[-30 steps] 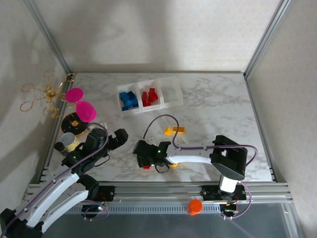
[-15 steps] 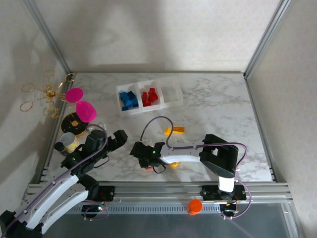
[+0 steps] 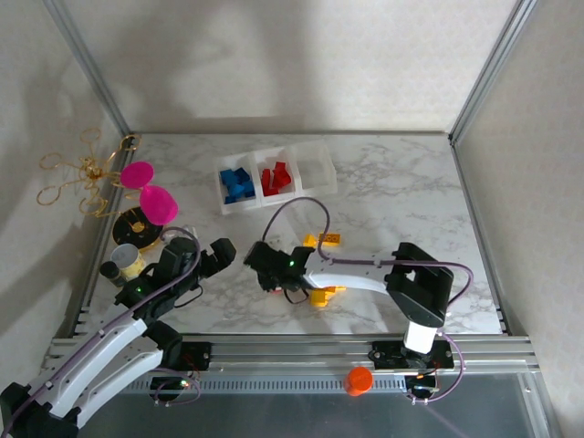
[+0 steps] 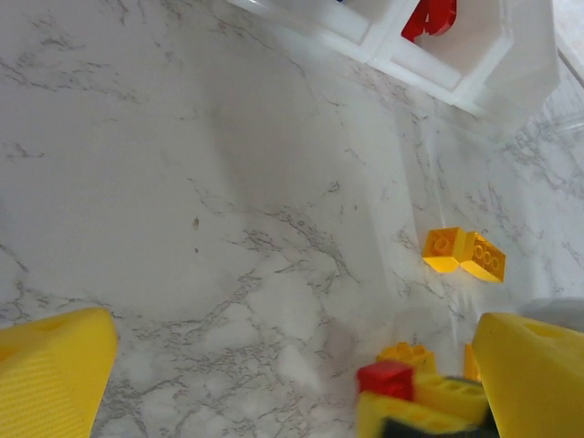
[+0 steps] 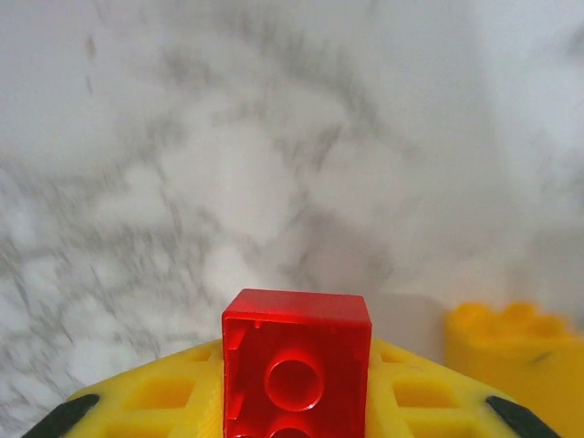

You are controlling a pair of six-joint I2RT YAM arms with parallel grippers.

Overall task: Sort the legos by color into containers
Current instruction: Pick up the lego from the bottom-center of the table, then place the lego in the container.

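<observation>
Tool (image 3: pixel 270 276) of right arm (image 3: pixel 360 271), stretched leftward, grips red lego (image 5: pixel 297 365).

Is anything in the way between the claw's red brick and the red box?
Nothing visible does. The right claw holds the red brick, and bare table lies between it and the tray's red compartment. Two yellow bricks sit off to the side.

Soft, even light leaves faint shadows on the back wall (image 3: pixel 274 64). In the right wrist view the table (image 5: pixel 274 137) is blurred, the red lego (image 5: pixel 297 365) sharp.
</observation>
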